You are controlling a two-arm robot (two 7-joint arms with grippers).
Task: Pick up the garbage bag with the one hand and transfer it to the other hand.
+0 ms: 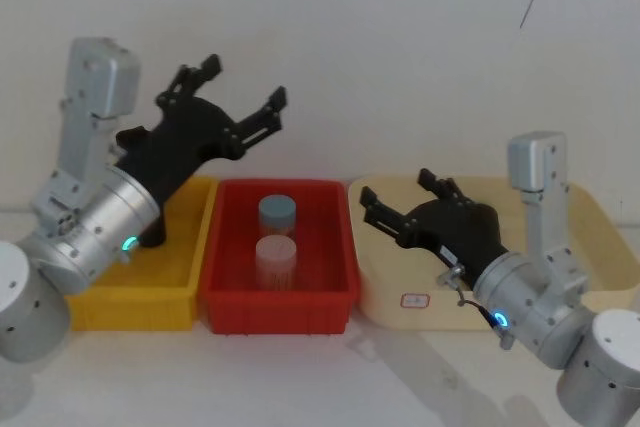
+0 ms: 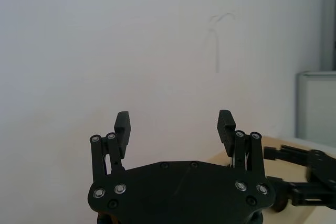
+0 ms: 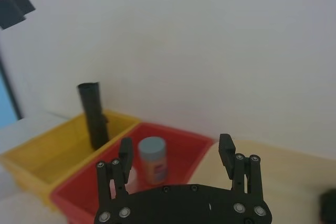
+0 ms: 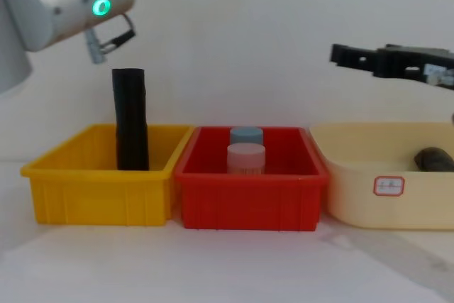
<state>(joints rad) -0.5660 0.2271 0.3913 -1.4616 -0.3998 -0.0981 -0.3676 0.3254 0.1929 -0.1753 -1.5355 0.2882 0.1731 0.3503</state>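
The garbage bag (image 4: 130,118) is a tall black roll standing upright at the back of the yellow bin (image 4: 99,182); it also shows in the right wrist view (image 3: 93,114). My left gripper (image 1: 245,82) is raised high above the yellow bin, tilted up toward the wall, open and empty (image 2: 174,124), well clear of the bag. In the head view the left arm covers most of the bag. My right gripper (image 1: 397,195) hovers over the cream tray, open and empty (image 3: 176,148), pointing toward the bins; its tips show in the chest view (image 4: 342,54).
A red bin (image 1: 278,297) between the yellow bin and the cream tray (image 1: 390,292) holds a grey-lidded jar (image 1: 277,213) and a pale jar (image 1: 276,259). A dark lump (image 4: 433,157) lies in the cream tray. A white wall stands close behind.
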